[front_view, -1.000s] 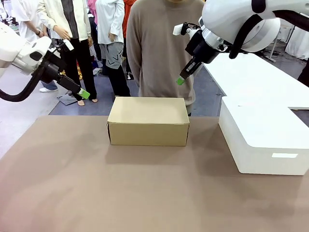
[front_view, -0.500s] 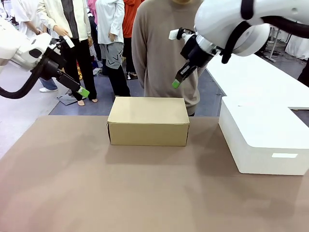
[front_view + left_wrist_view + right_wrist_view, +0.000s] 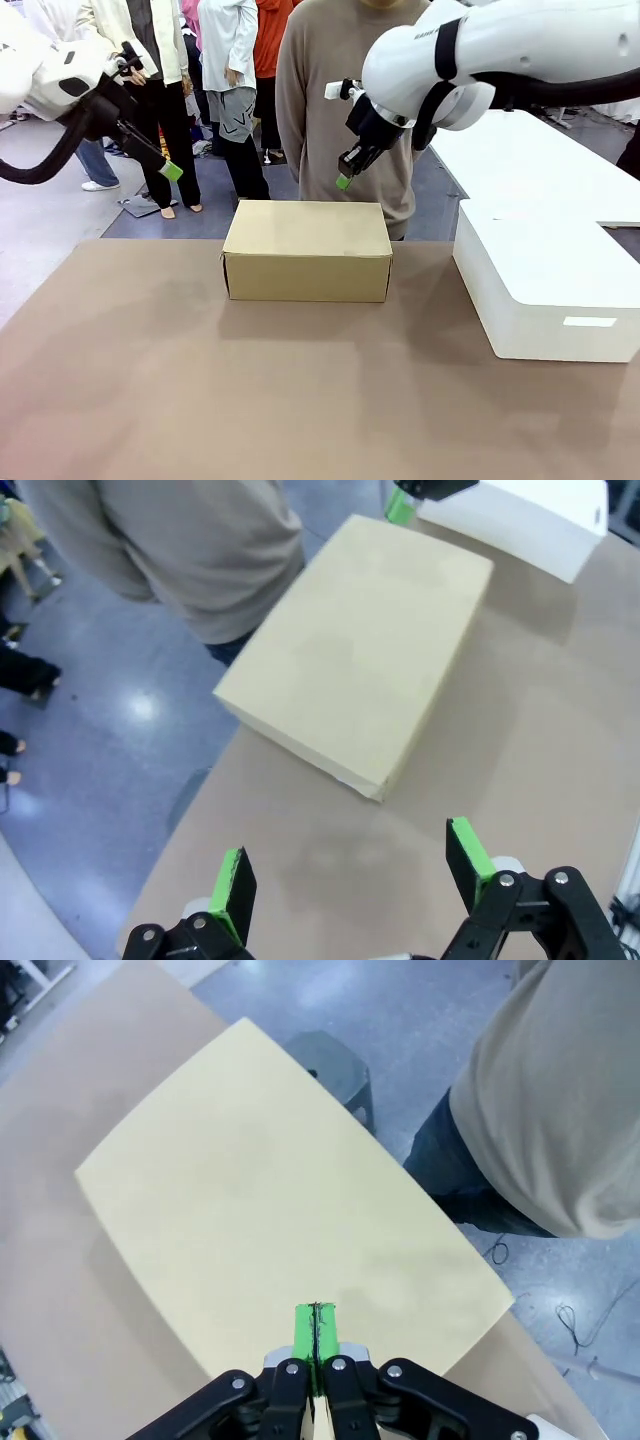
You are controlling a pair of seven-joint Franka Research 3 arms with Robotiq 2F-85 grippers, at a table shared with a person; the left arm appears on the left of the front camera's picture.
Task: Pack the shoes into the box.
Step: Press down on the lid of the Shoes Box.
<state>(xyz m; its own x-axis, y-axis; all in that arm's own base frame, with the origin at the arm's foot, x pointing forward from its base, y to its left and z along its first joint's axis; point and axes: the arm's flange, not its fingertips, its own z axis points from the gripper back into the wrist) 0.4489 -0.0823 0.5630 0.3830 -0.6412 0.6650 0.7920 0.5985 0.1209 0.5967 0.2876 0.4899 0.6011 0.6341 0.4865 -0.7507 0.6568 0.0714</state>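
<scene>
- Since the earlier frame your right gripper [image 3: 343,182] has swung leftward, pads pressed together and empty, above the far edge of the closed tan cardboard shoebox [image 3: 307,250].
- Your left gripper [image 3: 171,171], fingers apart, hangs off the table's far-left corner.
- Shoebox sits mid-table near the far edge; hook the lid's edge squarely and lift gently.
</scene>
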